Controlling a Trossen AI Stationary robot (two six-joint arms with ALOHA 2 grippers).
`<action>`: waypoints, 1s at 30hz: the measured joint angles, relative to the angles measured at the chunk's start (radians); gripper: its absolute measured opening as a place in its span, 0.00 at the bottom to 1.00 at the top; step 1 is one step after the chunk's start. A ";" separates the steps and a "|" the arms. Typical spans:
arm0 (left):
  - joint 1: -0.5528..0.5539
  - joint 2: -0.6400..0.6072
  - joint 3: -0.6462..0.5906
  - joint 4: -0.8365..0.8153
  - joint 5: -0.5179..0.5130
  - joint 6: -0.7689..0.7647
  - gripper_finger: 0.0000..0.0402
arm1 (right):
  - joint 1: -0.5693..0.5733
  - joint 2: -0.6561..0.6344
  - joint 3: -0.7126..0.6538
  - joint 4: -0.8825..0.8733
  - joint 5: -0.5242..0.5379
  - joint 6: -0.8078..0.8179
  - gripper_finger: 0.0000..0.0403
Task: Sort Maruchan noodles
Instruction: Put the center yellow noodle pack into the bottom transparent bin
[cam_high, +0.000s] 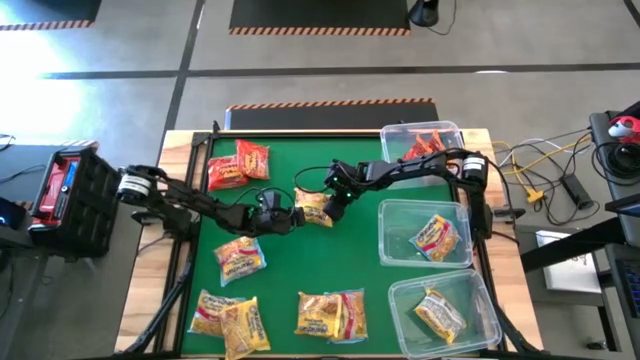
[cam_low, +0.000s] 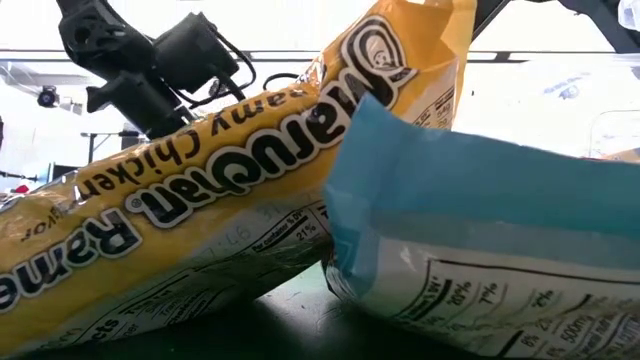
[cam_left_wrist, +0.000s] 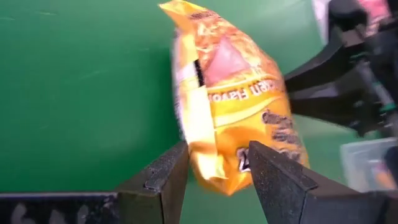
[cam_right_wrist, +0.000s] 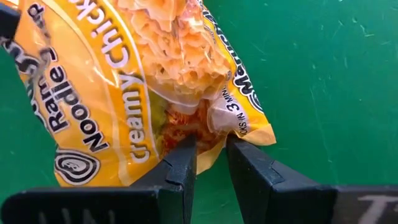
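High view: yellow packet (cam_high: 314, 207) mid-mat, between left tool (cam_high: 292, 213) and right tool (cam_high: 331, 208).

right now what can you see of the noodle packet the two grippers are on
The yellow-orange packet is crinkly glossy plastic printed Creamy Chicken, near the green mat's middle. The left gripper is open at one end and the right gripper is open at the other edge, so neither holds it yet. It looks sealed; whether it is lifted off the mat is unclear.

Yellow-orange packet (cam_high: 313, 207), green table (cam_high: 300, 260)
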 joint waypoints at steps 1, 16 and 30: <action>0.006 0.012 0.000 0.041 0.008 0.010 0.38 | 0.000 0.000 0.000 0.001 0.001 -0.001 0.20; 0.070 0.075 -0.004 0.232 0.038 0.094 0.38 | -0.001 -0.007 -0.004 -0.018 0.003 -0.031 0.18; 0.079 0.074 -0.004 0.249 0.038 0.100 0.33 | -0.001 -0.015 -0.005 -0.018 0.000 -0.045 0.15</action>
